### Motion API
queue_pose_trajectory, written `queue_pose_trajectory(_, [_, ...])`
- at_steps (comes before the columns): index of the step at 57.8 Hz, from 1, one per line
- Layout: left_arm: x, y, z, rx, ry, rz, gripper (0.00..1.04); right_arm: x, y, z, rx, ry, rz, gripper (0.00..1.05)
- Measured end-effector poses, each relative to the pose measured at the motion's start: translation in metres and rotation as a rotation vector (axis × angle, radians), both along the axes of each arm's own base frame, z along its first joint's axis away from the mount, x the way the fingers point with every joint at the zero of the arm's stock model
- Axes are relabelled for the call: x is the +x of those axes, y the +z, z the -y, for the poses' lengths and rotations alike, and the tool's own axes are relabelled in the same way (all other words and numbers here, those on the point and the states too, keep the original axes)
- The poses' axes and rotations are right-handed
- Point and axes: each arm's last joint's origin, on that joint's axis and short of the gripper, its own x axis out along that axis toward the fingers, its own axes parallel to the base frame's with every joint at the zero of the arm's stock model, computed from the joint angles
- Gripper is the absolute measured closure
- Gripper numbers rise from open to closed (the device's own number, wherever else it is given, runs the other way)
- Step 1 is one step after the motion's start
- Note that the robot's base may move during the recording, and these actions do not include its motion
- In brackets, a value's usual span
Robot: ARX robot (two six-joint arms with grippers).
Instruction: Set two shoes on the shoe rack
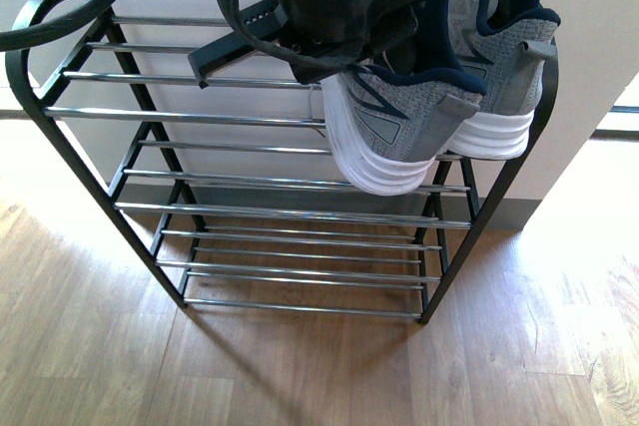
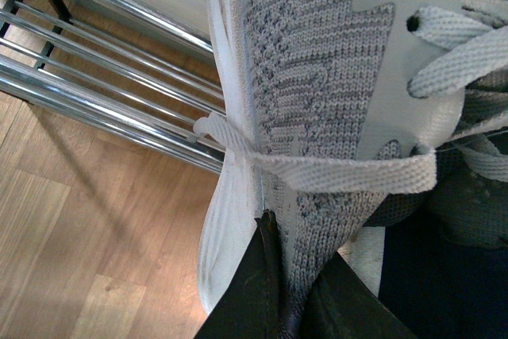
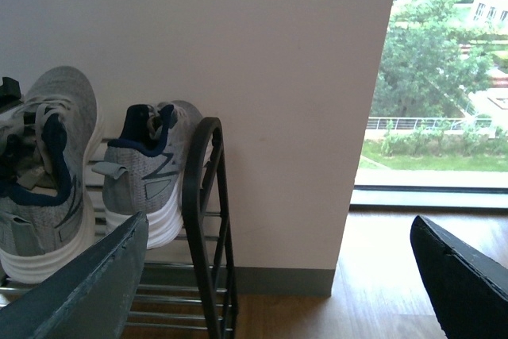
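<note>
Two grey knit sneakers with white soles sit at the right end of the shoe rack (image 1: 250, 212), up by its top tiers. The nearer sneaker (image 1: 389, 132) is held by my left arm (image 1: 319, 7), heel toward the camera. I cannot tell whether its sole touches the bars. In the left wrist view my left gripper (image 2: 298, 299) is shut on the knit side of this sneaker (image 2: 317, 77), below a lace. The second sneaker (image 1: 504, 77) rests on the upper bars against the rack's right end. My right gripper (image 3: 278, 291) is open, well back from the rack and both sneakers (image 3: 147, 172).
The rack stands against a pale wall (image 1: 589, 7) on a wooden floor (image 1: 300, 376). Its lower chrome bars (image 2: 103, 109) hold nothing. A black cable (image 1: 70, 32) loops over the rack's top left. To the right of the wall is a window (image 3: 444, 77).
</note>
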Motion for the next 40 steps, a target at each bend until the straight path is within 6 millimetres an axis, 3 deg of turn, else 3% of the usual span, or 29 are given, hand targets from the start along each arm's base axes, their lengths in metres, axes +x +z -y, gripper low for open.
queue_pose_trajectory(13, [0.003,-0.007,0.002,0.011,-0.036,-0.017,1.03,0.000,0.000,0.000,0.000,0.000,0.000,0.09])
queue_pose_trajectory(40, [0.012,-0.003,0.003,0.070,-0.059,0.026,1.03,0.000,0.000,0.000,0.000,0.000,0.000,0.09])
